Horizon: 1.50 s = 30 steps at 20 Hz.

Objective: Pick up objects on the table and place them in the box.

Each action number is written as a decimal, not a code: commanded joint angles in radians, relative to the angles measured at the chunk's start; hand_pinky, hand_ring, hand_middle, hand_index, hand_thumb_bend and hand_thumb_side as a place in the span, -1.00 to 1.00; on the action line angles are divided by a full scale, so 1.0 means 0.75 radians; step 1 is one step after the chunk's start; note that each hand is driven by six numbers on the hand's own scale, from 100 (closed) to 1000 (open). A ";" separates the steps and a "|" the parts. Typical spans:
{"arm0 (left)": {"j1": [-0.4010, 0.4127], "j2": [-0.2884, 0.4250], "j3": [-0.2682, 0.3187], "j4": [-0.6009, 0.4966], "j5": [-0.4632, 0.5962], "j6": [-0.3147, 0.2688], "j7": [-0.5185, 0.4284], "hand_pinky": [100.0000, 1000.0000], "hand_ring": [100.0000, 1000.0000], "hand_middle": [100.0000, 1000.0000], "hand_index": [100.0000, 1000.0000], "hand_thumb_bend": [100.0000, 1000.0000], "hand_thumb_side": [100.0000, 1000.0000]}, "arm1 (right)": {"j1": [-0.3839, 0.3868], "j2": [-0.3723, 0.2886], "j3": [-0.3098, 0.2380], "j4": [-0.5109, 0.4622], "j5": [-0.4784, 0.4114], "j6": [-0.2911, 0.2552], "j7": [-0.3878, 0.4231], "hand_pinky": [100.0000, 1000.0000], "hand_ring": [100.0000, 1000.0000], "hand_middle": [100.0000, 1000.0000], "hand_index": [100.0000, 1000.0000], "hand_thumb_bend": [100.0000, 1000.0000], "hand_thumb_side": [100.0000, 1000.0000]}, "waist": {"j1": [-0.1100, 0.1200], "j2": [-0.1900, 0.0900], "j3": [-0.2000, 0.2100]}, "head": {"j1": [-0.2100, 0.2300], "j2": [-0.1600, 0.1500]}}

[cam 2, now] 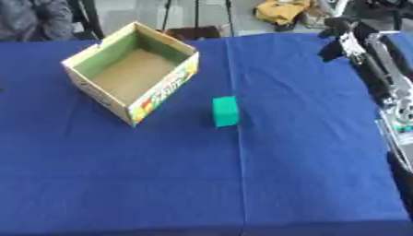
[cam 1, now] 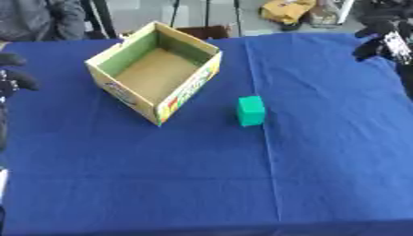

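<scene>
Green block [cam 1: 251, 110] on blue desk [cam 1: 322, 138], just right of open cardboard box [cam 1: 153, 73]. Looks light, rigid; I'd pinch flat opposite sides. My right robot hand [cam 1: 377, 42] far right of box, my left robot hand [cam 1: 12, 73] left of it, both holding nothing; finger spread unreadable.

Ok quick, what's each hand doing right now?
Left hand: at the left edge, holding nothing; fingers cannot be told.
Right hand: raised far right, holding nothing; fingers cannot be told.

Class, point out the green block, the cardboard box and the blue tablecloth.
green block [cam 1: 251, 110], left eye view, its top face.
cardboard box [cam 1: 190, 90], left eye view, its printed side wall.
blue tablecloth [cam 2: 161, 184], right eye view, bare near part.
</scene>
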 commanded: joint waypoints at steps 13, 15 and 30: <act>-0.029 0.007 -0.032 -0.024 0.017 0.007 -0.043 -0.08 -0.11 0.07 0.20 -0.62 1.00 | -0.422 -0.071 0.309 0.462 0.277 0.044 0.316 0.39 0.56 0.59 0.82 -1.00 0.22 | -0.017 -0.008 0.092 | -0.093 0.007; -0.037 0.008 -0.036 -0.026 0.019 0.006 -0.047 -0.08 -0.11 0.07 0.20 -0.62 1.00 | -0.447 -0.059 0.327 0.538 0.324 0.028 0.362 0.42 0.60 0.62 0.82 -0.90 0.22 | -0.019 -0.002 0.110 | -0.103 0.007; -0.050 0.000 -0.040 -0.035 0.025 0.007 -0.059 -0.07 -0.10 0.08 0.20 -0.64 1.00 | -0.513 -0.004 0.241 0.822 0.658 -0.239 0.695 0.48 0.65 0.69 0.84 -0.45 0.32 | -0.020 0.012 0.147 | -0.109 0.007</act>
